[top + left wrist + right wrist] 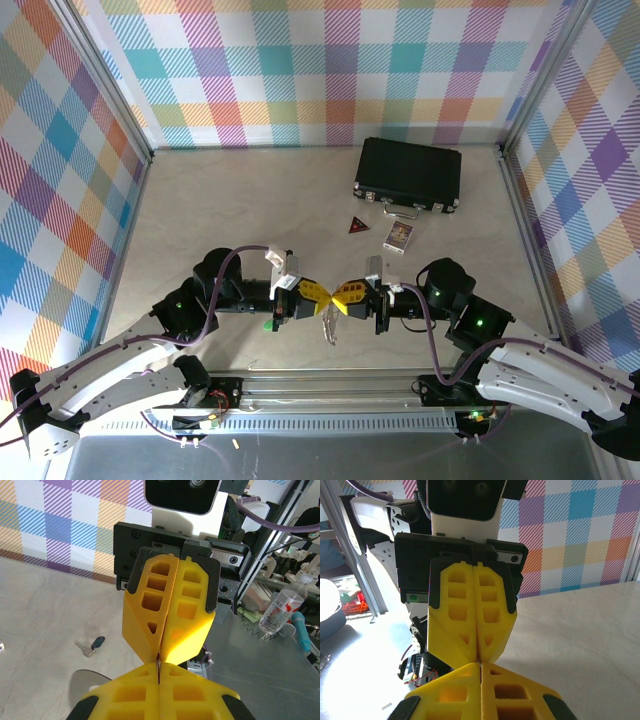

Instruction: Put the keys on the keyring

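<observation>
Pinching tip to tip: left fingers (314,294) and right fingers (350,295), both closed, apparently on the pale keyring (328,328) dangling beneath them. Black-headed key (93,645) lies loose on the tabletop (230,200); threading judged not yet begun. Pale marbled surface, plaid walls (340,70), black case (408,175) at the rear.

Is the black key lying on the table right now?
Yes, the black key lies flat on the table, with nothing touching it.
</observation>
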Controlling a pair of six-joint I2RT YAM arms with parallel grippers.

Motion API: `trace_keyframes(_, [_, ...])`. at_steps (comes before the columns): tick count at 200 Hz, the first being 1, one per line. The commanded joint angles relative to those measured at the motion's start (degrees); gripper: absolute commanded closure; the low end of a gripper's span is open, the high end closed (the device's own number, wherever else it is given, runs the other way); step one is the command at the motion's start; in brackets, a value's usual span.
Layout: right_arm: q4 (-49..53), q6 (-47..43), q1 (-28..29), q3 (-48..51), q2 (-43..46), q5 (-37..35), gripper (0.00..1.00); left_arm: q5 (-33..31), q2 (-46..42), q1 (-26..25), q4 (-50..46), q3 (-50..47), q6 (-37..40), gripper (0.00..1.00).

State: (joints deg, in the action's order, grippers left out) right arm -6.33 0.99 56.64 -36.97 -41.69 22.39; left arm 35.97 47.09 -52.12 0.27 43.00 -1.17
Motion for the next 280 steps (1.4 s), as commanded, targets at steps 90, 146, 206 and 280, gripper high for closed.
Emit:
trace_keyframes(90, [19.39, -4.06, 0.26, -7.49, 5.7, -7.92, 0.47, -15.43, 11.58, -2.55, -41.83, 26.6, 19.67, 1.0])
trace_keyframes(146, [21.2, -6.0, 0.31, -7.46, 3.57, -8.41, 0.5, -23.52, 21.57, -7.79, -55.46, 38.75, 24.64, 1.0])
trace_keyframes(206, [20.76, -8.27, 0.25, -6.58, 1.9, -5.93, 0.58, -20.26, 25.95, -9.03, -62.07, 42.86, 26.87, 1.0])
trace_keyframes(280, [18.24, -7.95, 0.31, -7.07, -2.76, 0.54, 0.63, -15.4, 24.66, -9.39, -60.79, 42.53, 27.54, 1.0])
